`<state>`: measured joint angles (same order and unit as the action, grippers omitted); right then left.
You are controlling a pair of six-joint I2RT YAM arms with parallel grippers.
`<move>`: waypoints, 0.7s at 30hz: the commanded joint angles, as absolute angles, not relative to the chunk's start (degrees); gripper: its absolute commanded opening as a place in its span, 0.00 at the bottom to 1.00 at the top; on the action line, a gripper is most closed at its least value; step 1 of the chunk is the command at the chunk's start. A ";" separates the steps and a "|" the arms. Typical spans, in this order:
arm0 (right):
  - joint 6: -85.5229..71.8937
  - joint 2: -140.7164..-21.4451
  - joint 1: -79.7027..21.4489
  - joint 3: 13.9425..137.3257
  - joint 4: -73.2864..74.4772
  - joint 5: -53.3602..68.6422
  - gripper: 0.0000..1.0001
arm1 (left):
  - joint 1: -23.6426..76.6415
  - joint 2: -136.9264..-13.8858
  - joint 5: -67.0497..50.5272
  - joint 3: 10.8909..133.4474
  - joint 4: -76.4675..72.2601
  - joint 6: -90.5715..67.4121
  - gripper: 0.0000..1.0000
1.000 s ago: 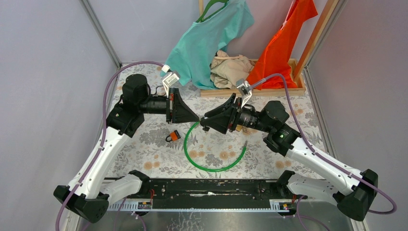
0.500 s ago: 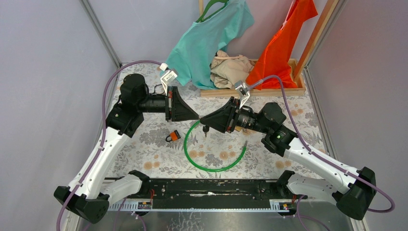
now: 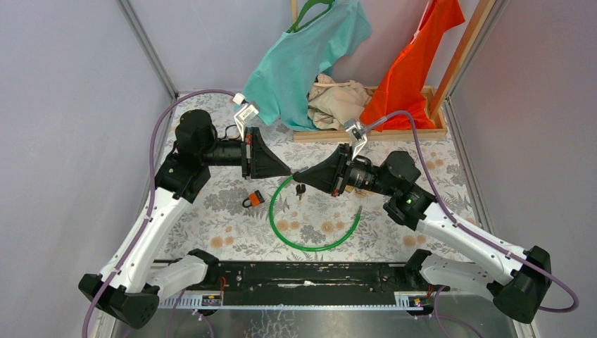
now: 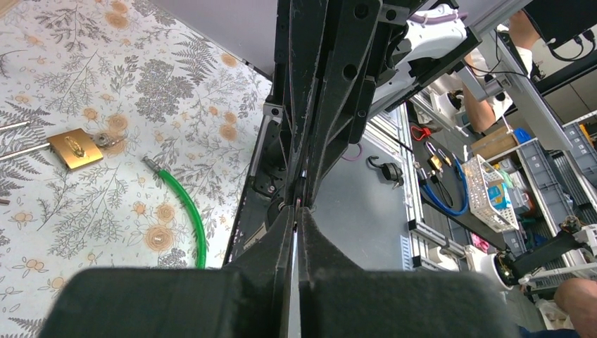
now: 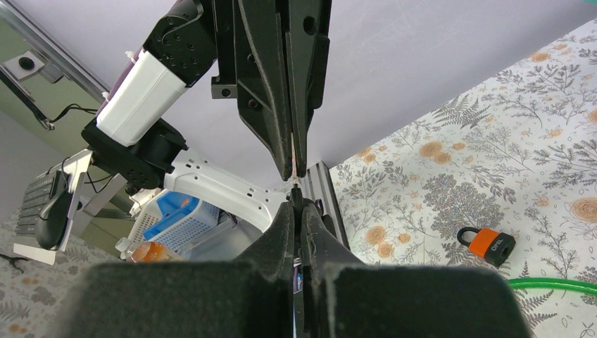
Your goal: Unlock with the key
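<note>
Top view. A white tablecloth printed with grey ferns and orange flowers (image 3: 211,232) covers the work surface. A thin green plastic hose bent into an open loop (image 3: 310,246) lies on it near the centre. At the far edge, a low wooden frame (image 3: 436,128) holds a crumpled beige cloth (image 3: 338,102), flanked by a teal T-shirt (image 3: 303,63) on a green hanger (image 3: 310,10) and a hanging orange garment (image 3: 415,63).

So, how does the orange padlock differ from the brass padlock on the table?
The orange padlock has an orange cover and a black shackle; the brass padlock is bare metal. The orange padlock lies in the open, left of the green hose; the brass padlock lies near the hose's end. Both lie flat on the flowered cloth.
</note>
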<state>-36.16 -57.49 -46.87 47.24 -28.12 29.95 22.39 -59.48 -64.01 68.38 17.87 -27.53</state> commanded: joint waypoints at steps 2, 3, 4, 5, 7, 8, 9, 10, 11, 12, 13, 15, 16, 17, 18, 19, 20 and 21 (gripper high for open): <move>-35.76 -54.92 -46.55 49.27 -29.07 27.73 0.00 | 21.72 -58.81 -65.46 67.93 17.98 -25.62 0.25; -35.30 -55.05 -46.58 50.29 -27.28 28.09 0.00 | 21.60 -59.01 -65.39 68.38 19.63 -24.22 0.36; -34.66 -55.10 -46.57 51.07 -24.94 28.43 0.00 | 21.42 -59.35 -65.10 69.17 22.13 -22.00 0.46; -34.00 -55.11 -46.55 51.72 -22.96 28.90 0.00 | 21.13 -59.83 -64.66 70.22 24.89 -19.56 0.52; -32.30 -54.79 -46.50 52.92 -18.41 29.55 0.00 | 20.05 -60.94 -63.69 73.50 32.48 -12.86 0.66; -31.50 -54.50 -46.42 53.24 -16.35 29.80 0.00 | 19.53 -61.57 -63.22 75.20 36.67 -8.73 0.75; -30.89 -54.12 -46.30 53.52 -14.16 30.01 0.00 | 18.91 -62.25 -62.96 76.78 41.04 -3.87 0.80; -30.29 -53.69 -46.10 53.71 -12.32 30.29 0.00 | 18.28 -62.94 -62.22 78.19 45.57 1.50 0.84; -29.81 -53.33 -45.95 53.97 -10.50 30.65 0.00 | 17.83 -63.66 -60.91 79.24 51.33 7.15 0.87; -29.47 -53.01 -45.77 54.26 -8.74 31.11 0.00 | 17.49 -64.45 -59.05 79.89 55.12 14.00 0.88; -29.29 -52.74 -45.56 54.53 -7.38 31.68 0.00 | 17.15 -65.20 -57.04 79.96 57.92 18.83 0.89; -28.72 -52.69 -45.31 55.16 -4.43 33.33 0.00 | 16.74 -66.39 -52.24 78.21 61.07 26.67 0.89; -28.47 -52.78 -45.27 55.51 -3.00 34.22 0.00 | 16.59 -66.93 -48.97 76.41 61.64 29.99 0.89; -28.14 -52.98 -45.22 55.78 -1.58 35.20 0.00 | 16.36 -67.32 -47.03 74.52 61.70 33.31 0.89; -27.69 -53.16 -45.23 56.07 -0.12 36.03 0.00 | 15.81 -67.64 -45.43 72.22 61.51 36.08 0.89; -27.16 -53.32 -45.18 56.41 1.57 36.25 0.00 | 15.34 -67.94 -44.12 69.80 60.75 38.57 0.90; -26.58 -53.41 -45.18 56.57 2.98 36.14 0.00 | 15.06 -68.41 -42.35 67.25 59.14 39.72 0.90; -25.98 -53.54 -45.18 56.85 4.63 35.33 0.00 | 14.85 -68.92 -40.48 64.85 57.74 41.36 0.90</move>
<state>-29.28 -53.71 -45.67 53.45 -2.00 33.12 16.27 -66.92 -50.35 72.07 54.89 25.96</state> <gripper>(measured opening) 0.023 0.895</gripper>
